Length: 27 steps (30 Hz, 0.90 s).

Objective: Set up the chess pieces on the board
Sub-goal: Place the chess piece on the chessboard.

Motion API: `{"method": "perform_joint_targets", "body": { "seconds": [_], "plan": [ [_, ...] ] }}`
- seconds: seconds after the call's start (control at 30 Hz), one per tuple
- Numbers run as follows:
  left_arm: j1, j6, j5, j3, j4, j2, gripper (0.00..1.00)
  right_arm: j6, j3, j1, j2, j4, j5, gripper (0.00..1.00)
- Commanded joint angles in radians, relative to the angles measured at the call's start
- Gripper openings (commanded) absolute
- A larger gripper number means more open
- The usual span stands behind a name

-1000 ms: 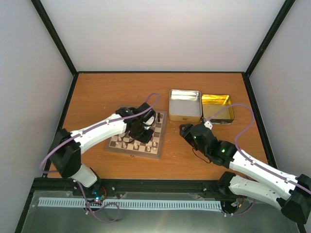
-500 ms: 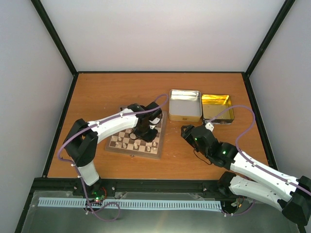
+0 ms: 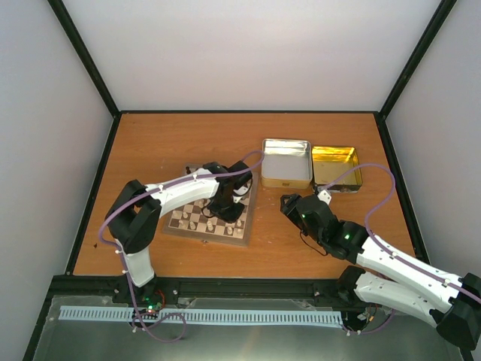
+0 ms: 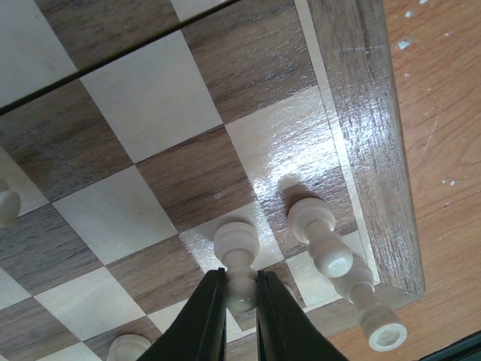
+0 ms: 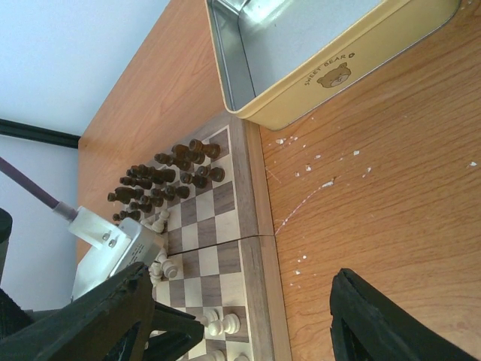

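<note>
The board lies left of centre on the table, also in the right wrist view. Dark pieces cluster at its far end; pale pieces stand at its near end. My left gripper is shut on a pale pawn standing on a cream square near the board's right border. Two more pale pieces stand beside it. From above, the left gripper is low over the board. My right gripper is open and empty over bare table right of the board.
A silver tin and a gold tin stand behind and to the right of the board. The silver tin's yellow side is close ahead of the right gripper. Black frame posts edge the table.
My left arm has lowered its gripper over the board. The right arm has barely moved.
</note>
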Motion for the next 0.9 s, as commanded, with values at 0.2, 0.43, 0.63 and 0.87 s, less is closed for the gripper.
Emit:
{"method": "perform_joint_targets", "body": {
  "seconds": [0.2, 0.43, 0.63, 0.87],
  "plan": [
    [0.004, 0.035, -0.011, 0.02, -0.019, 0.011, 0.12, -0.007, -0.011, -0.008, -0.013, -0.009, 0.039, 0.65],
    [0.004, 0.039, -0.006, 0.03, -0.023, 0.006, 0.21, -0.004, -0.011, -0.008, -0.012, -0.01, 0.036, 0.64],
    [0.004, 0.038, 0.007, 0.06, -0.012, -0.037, 0.34, -0.007, -0.007, -0.008, -0.015, -0.015, 0.035, 0.65],
    [0.014, -0.046, -0.122, 0.073, 0.035, -0.111, 0.44, -0.057, 0.005, -0.008, 0.007, 0.008, 0.006, 0.65]
  ]
}}
